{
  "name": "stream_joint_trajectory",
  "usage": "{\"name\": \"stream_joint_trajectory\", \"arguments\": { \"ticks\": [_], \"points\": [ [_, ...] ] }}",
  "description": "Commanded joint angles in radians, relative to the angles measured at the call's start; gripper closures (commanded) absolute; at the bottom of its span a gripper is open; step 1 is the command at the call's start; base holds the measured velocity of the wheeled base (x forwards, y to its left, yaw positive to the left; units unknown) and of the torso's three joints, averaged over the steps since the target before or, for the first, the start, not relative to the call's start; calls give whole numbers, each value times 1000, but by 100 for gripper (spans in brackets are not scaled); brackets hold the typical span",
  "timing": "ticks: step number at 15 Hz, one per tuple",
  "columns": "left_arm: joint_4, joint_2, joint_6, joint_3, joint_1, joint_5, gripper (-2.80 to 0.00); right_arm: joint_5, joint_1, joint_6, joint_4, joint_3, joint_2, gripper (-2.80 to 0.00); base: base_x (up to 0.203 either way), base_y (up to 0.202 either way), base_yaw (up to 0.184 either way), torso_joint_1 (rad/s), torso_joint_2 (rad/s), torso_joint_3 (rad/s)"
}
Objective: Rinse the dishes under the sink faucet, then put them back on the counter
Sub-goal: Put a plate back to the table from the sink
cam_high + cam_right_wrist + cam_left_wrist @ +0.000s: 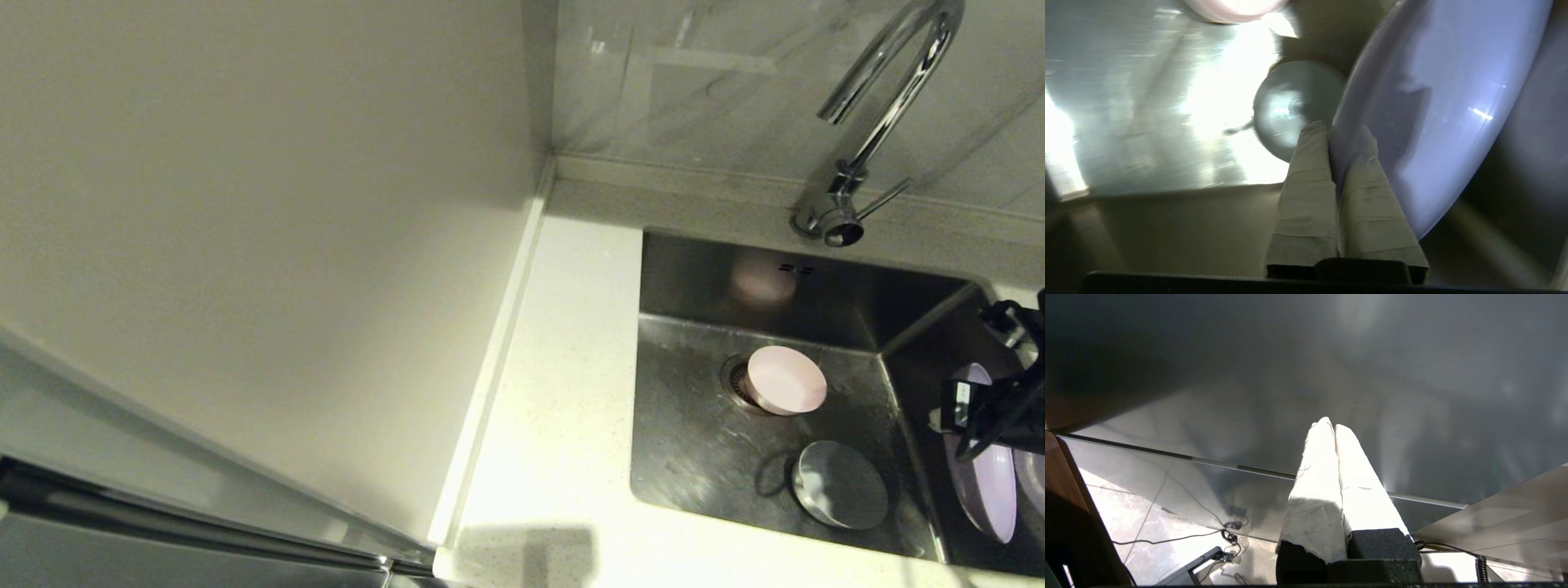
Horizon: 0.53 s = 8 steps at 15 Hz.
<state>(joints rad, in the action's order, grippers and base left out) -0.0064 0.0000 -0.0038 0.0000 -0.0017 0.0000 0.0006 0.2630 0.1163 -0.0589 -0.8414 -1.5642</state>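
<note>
The steel sink (702,457) holds all the dishes. The pale pink bowl (784,380) sits upright over the round drain (737,382). Nearer the front sits the grey bowl (841,484). The lilac plate (984,465) stands on edge against the sink's right side, and my right gripper (1337,132) is shut on its rim (1445,102), one finger on each face. The chrome faucet (882,106) arches over the back of the basin. My left gripper (1331,424) is shut and empty, outside the head view.
White speckled counter (555,392) runs along the sink's left, bounded by a cream wall panel (245,245). The faucet's lever (886,198) points right. Two overflow slots (794,268) show on the back wall. Below the left gripper are floor tiles and cables (1224,535).
</note>
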Motion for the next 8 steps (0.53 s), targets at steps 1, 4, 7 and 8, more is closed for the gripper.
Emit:
{"name": "stream_joint_trajectory", "arguments": {
  "ticks": [1, 4, 7, 8],
  "points": [
    [0, 0, -1, 3, 0, 0, 0, 123, -2, 35, -4, 43, 161, 0, 0, 0, 0, 0, 0, 0],
    [-1, 0, -1, 3, 0, 0, 0, 338, -76, 104, -12, 67, 232, 0, 0, 0, 0, 0, 0, 0],
    [-1, 0, -1, 3, 0, 0, 0, 331, -146, 124, -8, 21, 306, 0, 0, 0, 0, 0, 0, 0],
    [-1, 0, -1, 3, 0, 0, 0, 300, -148, 116, -9, -21, 320, 0, 0, 0, 0, 0, 0, 0]
  ]
}}
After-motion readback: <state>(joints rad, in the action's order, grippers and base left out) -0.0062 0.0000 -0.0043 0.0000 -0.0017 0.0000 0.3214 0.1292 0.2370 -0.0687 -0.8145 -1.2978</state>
